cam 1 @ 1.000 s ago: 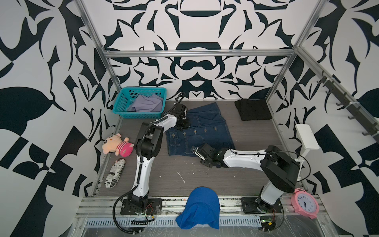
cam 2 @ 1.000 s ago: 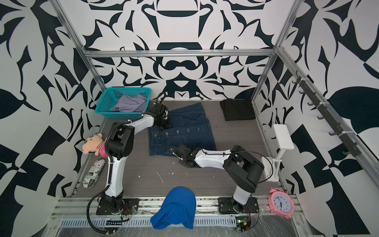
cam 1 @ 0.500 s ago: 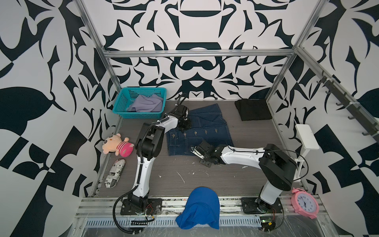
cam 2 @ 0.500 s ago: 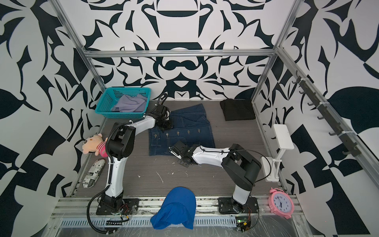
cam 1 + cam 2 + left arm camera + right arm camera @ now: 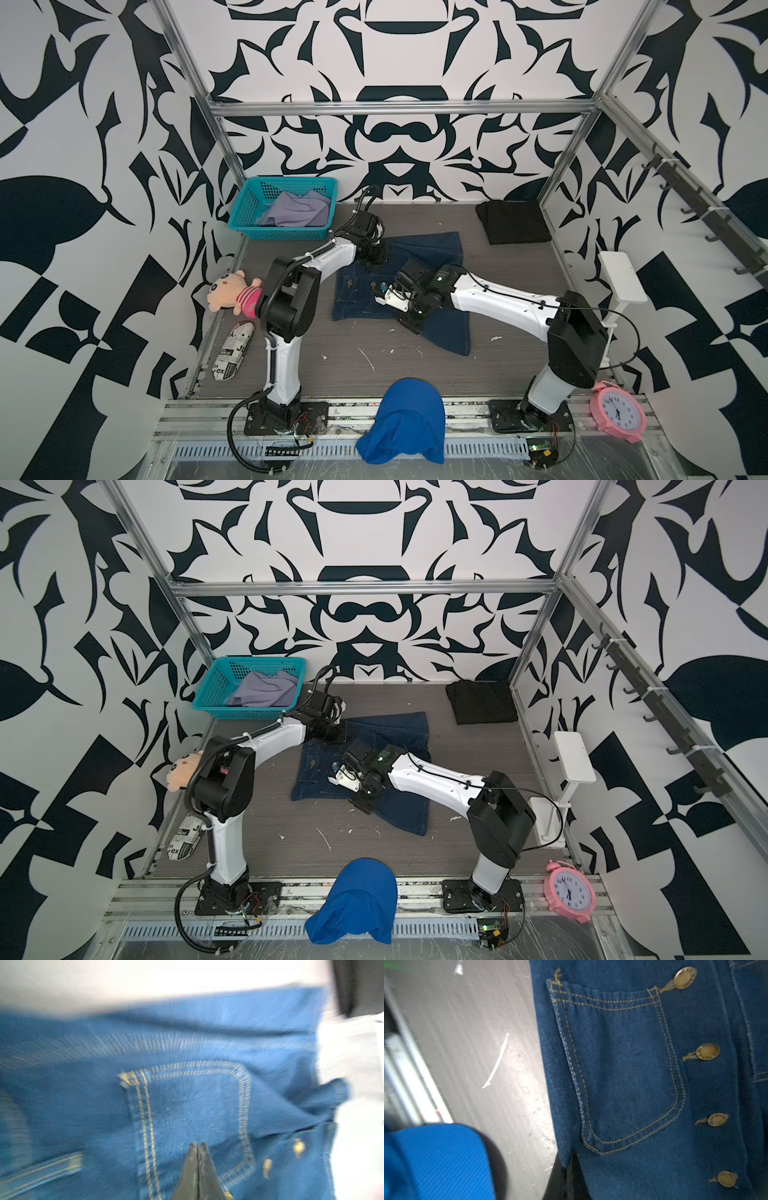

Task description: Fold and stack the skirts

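Observation:
The dark blue denim skirt (image 5: 419, 255) (image 5: 399, 729) lies spread mid-table, its near right part drawn toward the front. My left gripper (image 5: 376, 259) (image 5: 198, 1145) is shut and empty over its left part, by a stitched pocket (image 5: 187, 1105). My right gripper (image 5: 407, 322) (image 5: 566, 1169) is shut on the skirt's near edge (image 5: 623, 1064), which hangs over the dark fingers (image 5: 558, 1184). The black skirt (image 5: 513, 222) (image 5: 482, 702) lies folded at the far right. The lavender-grey skirt (image 5: 297, 210) (image 5: 266, 690) is crumpled in the teal basket (image 5: 282, 235).
A bright blue cap lies over the front rail. A plush toy (image 5: 232, 291) and a newsprint pouch (image 5: 232, 349) lie along the left edge. A white stand (image 5: 621, 278) and a pink clock (image 5: 619, 415) are at the right.
My right gripper has shut on the skirt's near edge and risen. The skirt's right half has slid toward the front. The left gripper stays over the left part.

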`<act>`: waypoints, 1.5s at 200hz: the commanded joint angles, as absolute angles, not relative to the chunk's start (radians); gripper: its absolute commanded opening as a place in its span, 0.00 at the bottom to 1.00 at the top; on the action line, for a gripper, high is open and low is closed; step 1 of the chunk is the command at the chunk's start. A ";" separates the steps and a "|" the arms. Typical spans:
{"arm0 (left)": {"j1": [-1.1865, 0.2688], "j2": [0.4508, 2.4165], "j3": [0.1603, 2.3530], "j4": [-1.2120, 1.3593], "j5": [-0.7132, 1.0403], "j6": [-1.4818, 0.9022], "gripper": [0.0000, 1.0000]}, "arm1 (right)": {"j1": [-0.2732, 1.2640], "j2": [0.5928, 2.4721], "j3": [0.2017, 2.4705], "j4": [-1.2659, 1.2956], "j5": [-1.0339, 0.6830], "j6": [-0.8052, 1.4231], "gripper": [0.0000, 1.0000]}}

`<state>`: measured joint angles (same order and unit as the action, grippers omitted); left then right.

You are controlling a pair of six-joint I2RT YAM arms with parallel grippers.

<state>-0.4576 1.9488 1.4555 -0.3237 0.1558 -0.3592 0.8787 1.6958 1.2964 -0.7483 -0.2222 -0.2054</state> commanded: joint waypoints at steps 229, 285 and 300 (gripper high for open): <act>-0.490 1.134 0.481 0.187 0.341 -0.125 0.71 | 0.542 1.816 1.658 -1.111 -0.743 -0.374 0.00; -0.490 1.103 0.475 0.096 0.297 -0.124 0.58 | 0.514 1.815 1.673 -1.117 -0.724 -0.374 0.00; -0.490 1.124 0.498 0.069 0.304 -0.119 0.49 | 0.509 1.810 1.671 -1.126 -0.698 -0.377 0.00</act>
<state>-0.4873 1.1011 0.4854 0.1257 0.3096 -0.1226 0.5171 1.8519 1.6306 -1.0916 -0.6998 -0.3515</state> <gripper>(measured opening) 0.548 0.051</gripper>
